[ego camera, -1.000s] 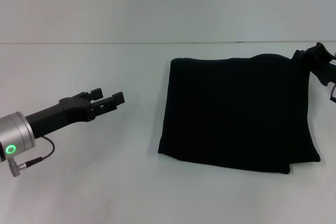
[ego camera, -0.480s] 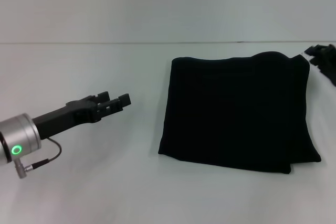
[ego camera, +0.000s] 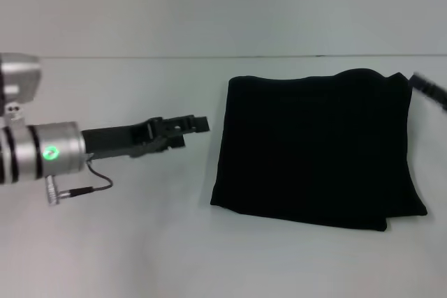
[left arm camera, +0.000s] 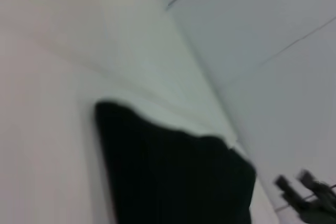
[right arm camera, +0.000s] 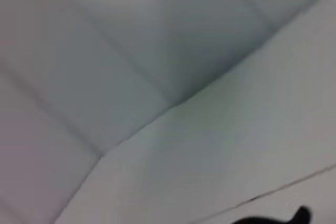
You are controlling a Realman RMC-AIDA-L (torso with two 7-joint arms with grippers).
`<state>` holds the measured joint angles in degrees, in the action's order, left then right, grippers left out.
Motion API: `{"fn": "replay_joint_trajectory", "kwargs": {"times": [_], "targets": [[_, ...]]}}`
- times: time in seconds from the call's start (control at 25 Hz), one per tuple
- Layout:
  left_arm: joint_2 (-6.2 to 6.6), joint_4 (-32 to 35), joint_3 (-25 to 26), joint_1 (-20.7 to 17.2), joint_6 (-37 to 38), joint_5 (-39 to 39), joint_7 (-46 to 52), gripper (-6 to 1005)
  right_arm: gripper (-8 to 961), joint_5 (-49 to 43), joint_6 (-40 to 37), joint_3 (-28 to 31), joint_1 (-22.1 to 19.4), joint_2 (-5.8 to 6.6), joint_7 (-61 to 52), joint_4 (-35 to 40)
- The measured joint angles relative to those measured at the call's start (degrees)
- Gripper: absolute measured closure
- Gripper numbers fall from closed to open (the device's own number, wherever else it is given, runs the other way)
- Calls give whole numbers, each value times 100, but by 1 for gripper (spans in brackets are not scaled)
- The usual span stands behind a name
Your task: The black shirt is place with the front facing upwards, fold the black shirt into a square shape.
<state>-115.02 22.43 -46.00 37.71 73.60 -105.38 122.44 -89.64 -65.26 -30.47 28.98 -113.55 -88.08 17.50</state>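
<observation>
On the right half of the white worktop [ego camera: 140,242], head view: the black shirt [ego camera: 314,148], one item, folded into a rough square with plain black cloth uppermost. No lettering or neck label shows. It lies flat. Its far edge runs level with the back of the worktop; its near edge slopes slightly, the near right corner reaching closest to the robot. The left edge runs almost straight from far to near; the right edge slants outward toward the near right corner. The piece is a little wider than deep, so its long axis lies across the worktop, left to right. A doubled layer of cloth shows along the near edge at the right corner.

Left gripper [ego camera: 198,125]: black, on a silver wrist with a green ring light, stretched level above the left side of the worktop and pointing right at the shirt's left edge. It is near the cloth, not touching it. Its jaws are apart with nothing between them, but whether they are fully open I cannot tell.

Right gripper [ego camera: 427,86]: a dark sliver at the right border, just beside the shirt's far right corner. Its jaws are open; how far, and whether they are moving, cannot be told.

Left wrist view: the shirt as a dark shape on the pale surface, with the right gripper beyond it.
</observation>
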Motion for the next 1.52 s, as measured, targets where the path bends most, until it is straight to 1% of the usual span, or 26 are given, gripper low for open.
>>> {"fn": "replay_joint_trajectory", "kwargs": {"times": [0.08,0.16,0.24,0.32,0.52,0.64,0.76,1.08,1.32,1.52], "targets": [[58,-91,-355,163,-269,-38,570,99,195,-279,-531,0,-196,-1,725,96],[79,-200,-595,318,-626,-146,991,99,161,-602,-925,0,-383,-48,1374,215],[59,-310,-704,435,-942,-258,1238,99,127,-831,-1153,0,-557,-119,1870,294],[4,-372,-719,507,-1167,-293,1306,99,93,-997,-1300,-2,-707,-183,2284,317],[-249,-399,-755,639,-1671,-293,1305,99,8,-1364,-1581,-7,-962,-314,3068,334],[-397,-419,-798,707,-2000,-293,1293,99,6,-1583,-1657,-3,-1015,-339,3321,336],[-493,-424,-802,755,-2185,-292,1271,100,6,-1804,-1678,1,-1027,-353,3467,346],[-639,-460,-904,892,-2447,-290,1257,100,7,-1891,-1734,6,-1029,-373,3597,366],[-741,-433,-954,979,-2472,-289,1245,100,7,-1898,-1800,6,-1035,-376,3558,376],[-856,-417,-937,999,-2573,-253,912,100,7,-1901,-1882,23,-1035,-378,3553,377]]}}
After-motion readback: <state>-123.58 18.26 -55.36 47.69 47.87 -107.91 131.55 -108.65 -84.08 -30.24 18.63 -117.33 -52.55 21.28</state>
